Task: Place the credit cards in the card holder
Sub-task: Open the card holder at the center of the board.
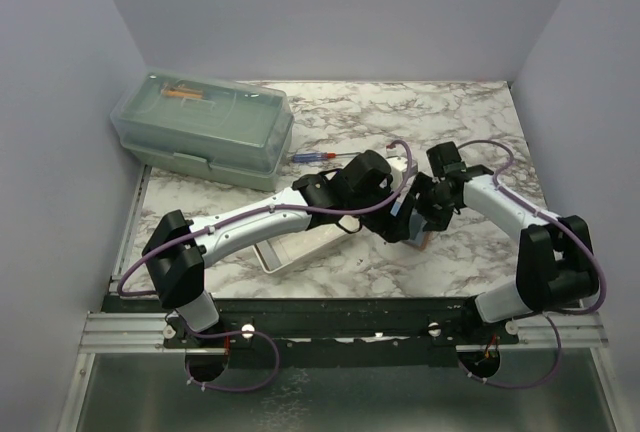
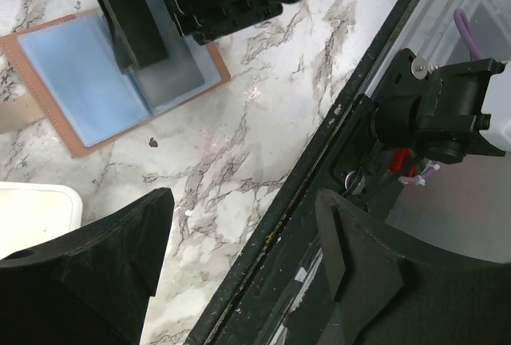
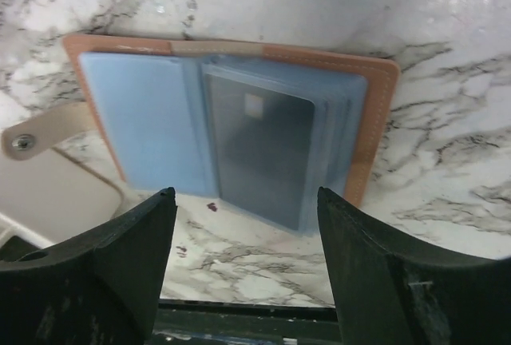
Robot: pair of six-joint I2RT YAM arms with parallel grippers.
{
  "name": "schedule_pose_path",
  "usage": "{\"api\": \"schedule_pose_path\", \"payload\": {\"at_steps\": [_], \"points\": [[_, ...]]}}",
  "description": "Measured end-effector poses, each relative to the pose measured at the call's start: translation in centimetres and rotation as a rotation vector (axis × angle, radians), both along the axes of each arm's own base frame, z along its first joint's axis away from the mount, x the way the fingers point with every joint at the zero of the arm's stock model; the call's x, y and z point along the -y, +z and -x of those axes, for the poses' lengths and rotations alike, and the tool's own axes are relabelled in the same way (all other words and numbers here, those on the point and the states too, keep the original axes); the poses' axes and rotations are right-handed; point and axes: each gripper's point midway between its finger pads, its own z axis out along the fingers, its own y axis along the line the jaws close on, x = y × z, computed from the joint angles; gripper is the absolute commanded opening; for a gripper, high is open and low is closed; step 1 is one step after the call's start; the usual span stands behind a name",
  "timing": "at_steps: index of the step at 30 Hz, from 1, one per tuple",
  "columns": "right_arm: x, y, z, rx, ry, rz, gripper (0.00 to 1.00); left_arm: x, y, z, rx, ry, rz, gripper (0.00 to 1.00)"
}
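The card holder (image 3: pixel 375 121) lies open on the marble, tan leather with light-blue clear sleeves and a snap strap (image 3: pixel 24 144) at its left. One grey-blue credit card (image 3: pixel 263 149) with a small chip rests on its right half; I cannot tell whether it is tucked into a sleeve. My right gripper (image 3: pixel 246 233) hangs open just above the holder's near edge, holding nothing. The left wrist view shows the holder (image 2: pixel 72 81) at the upper left with the right gripper's fingers (image 2: pixel 132 17) over it. My left gripper (image 2: pixel 243 237) is open and empty above the table near the holder.
A white tray (image 1: pixel 300 250) lies under the left arm, its corner beside the holder (image 2: pixel 36 213). A translucent green lidded box (image 1: pixel 205 130) stands at the back left, with a screwdriver (image 1: pixel 320 156) beside it. The black front rail (image 2: pixel 319 145) runs in front of the left gripper.
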Motion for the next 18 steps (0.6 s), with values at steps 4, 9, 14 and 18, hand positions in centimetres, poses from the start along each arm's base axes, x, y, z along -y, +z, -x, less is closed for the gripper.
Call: {"api": "schedule_pose_path", "payload": {"at_steps": [4, 9, 14, 18], "points": [[0.8, -0.8, 0.9, -0.027, -0.008, 0.103, 0.75, -0.1, -0.1, -0.2, 0.007, 0.013, -0.009, 0.78], [1.2, -2.4, 2.0, -0.084, -0.012, 0.192, 0.75, -0.2, -0.2, -0.3, 0.007, 0.015, -0.011, 0.78], [0.7, -3.2, 2.0, -0.099, -0.024, 0.21, 0.7, -0.4, -0.3, -0.4, 0.011, 0.02, -0.023, 0.78], [0.5, -3.5, 1.8, -0.088, -0.047, 0.199, 0.67, -0.5, -0.5, -0.5, 0.019, 0.029, -0.032, 0.78]]}}
